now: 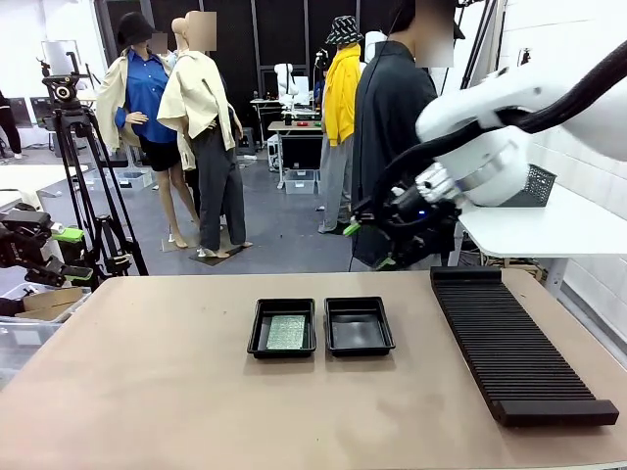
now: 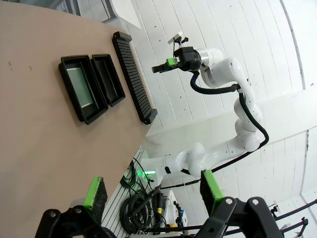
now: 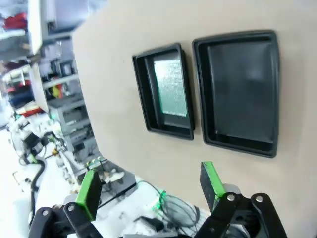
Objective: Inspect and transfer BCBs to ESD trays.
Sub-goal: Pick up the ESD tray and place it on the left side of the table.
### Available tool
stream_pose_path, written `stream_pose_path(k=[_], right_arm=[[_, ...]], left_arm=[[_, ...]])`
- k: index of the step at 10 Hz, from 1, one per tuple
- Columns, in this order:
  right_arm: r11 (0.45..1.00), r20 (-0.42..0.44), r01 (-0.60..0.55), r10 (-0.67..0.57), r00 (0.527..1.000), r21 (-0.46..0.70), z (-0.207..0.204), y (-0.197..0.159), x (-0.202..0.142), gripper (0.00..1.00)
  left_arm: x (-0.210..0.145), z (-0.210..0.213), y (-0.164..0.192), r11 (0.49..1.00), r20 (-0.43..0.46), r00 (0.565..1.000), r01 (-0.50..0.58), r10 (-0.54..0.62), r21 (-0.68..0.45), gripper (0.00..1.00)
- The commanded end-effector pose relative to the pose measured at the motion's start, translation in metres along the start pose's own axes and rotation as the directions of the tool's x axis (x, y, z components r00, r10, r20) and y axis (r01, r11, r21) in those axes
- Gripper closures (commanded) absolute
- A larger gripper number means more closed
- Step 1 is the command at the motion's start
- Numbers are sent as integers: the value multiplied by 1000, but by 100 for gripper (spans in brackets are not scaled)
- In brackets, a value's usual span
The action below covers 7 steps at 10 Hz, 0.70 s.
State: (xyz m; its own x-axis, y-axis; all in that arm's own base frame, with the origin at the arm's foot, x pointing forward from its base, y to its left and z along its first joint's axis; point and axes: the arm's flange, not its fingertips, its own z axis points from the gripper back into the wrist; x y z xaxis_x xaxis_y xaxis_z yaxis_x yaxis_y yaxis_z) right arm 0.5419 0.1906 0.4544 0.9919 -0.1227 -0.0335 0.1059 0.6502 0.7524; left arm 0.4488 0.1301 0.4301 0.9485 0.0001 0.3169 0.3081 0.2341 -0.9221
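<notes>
Two black trays sit side by side, nearly touching, near the middle of the table (image 1: 157, 392). The left tray (image 1: 255, 338) holds one green board (image 1: 288, 331) lying flat on its floor. The right tray (image 1: 359, 331) has a bare floor. A long black ribbed rack (image 1: 514, 343) lies on the table's right side, apart from the trays and running from the far edge towards the near one.

The right gripper (image 1: 368, 245) hangs in the air over the far edge of the table, beyond the right tray and just left of the rack's far end, touching nothing. In the right wrist view its two green-padded fingers (image 3: 89, 193) stand wide apart with nothing between them, and both trays lie well ahead of them, the board in the farther one.

The left gripper (image 2: 153, 188) is off to the table's left side, well away from the trays. Its fingers (image 2: 94, 191) are also spread wide and hold nothing. From its wrist view the trays, the rack and the other arm show far across the table
</notes>
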Motion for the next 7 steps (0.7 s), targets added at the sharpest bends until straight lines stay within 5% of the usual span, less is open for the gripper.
stream_pose_path(k=[1, 7], right_arm=[[992, -34, -30, 35, 999, 125, 31, -32, -3, 0], [931, 16, 25, -33, 999, 365, 104, -131, -11, 0]], left_arm=[[1, 1, -1, 1000, 9, 1000, 3, -3, 5, 0], [1, 1, -1, 1000, 9, 1000, 3, -3, 5, 0]])
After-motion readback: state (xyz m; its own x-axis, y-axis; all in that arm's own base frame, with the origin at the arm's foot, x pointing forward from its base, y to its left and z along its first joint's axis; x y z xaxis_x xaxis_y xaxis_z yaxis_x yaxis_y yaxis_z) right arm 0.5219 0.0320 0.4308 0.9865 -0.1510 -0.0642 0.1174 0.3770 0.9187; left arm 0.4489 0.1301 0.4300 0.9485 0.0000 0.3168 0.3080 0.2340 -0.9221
